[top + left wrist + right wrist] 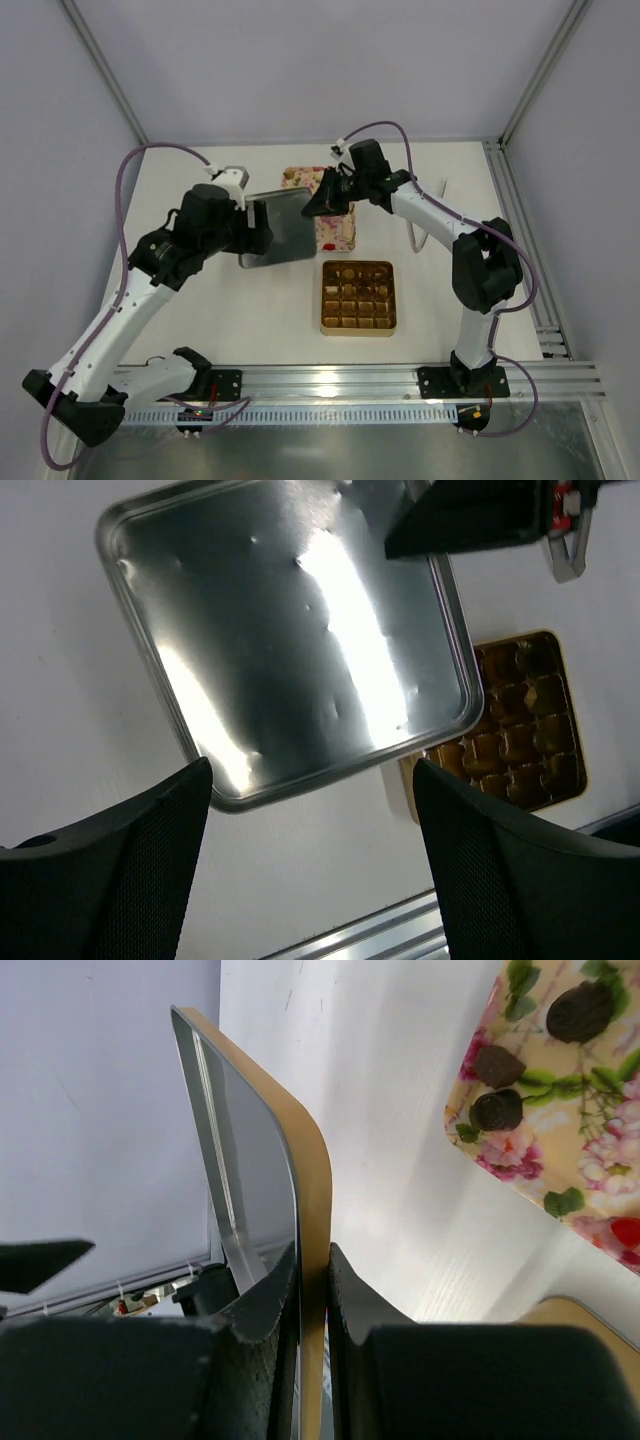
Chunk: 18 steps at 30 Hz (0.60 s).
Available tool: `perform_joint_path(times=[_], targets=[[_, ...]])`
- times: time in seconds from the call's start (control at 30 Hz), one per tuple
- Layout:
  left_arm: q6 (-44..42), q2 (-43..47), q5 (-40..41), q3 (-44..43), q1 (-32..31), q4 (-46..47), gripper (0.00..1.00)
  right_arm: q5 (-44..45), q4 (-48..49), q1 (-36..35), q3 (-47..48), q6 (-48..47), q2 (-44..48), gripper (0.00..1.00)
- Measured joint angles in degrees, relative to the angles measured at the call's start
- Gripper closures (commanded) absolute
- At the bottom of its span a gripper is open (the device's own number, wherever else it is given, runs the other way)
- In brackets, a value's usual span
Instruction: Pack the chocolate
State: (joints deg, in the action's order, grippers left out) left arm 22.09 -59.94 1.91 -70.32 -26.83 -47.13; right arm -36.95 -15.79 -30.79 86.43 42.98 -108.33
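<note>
Silver inside and gold outside, the lid [280, 228] is held on a tilt above the surface [270, 320], its edge pinched tight between the fingers of the right tool [312, 1290]. The left tool [310, 780] hangs with its jaws wide, gripping nothing, the lid's shiny inner face just past its fingertips. Dark chocolates [497, 1109] lie on the floral tray [600, 1140], which sits just behind the gold box [358, 297] of cells.
</note>
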Motion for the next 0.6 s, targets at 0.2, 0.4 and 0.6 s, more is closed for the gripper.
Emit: perform_joint_path(times=[0.2, 0.4, 0.6], targets=[[-5.2, -2.7, 17.6, -1.9, -23.8, -0.5, 0.12, -1.3, -7.6, 4.2, 4.7, -2.3, 1.6, 0.93], [-13.7, -11.0, 32.2, -2.8, -41.0, -1.0, 0.07, -2.8, -14.0, 7.1, 4.9, -4.2, 4.3, 0.93], [-21.7, -17.2, 40.8, -2.6, -45.4, 0.7, 0.08, -3.7, -18.4, 8.7, 4.9, -6.1, 6.6, 0.92]])
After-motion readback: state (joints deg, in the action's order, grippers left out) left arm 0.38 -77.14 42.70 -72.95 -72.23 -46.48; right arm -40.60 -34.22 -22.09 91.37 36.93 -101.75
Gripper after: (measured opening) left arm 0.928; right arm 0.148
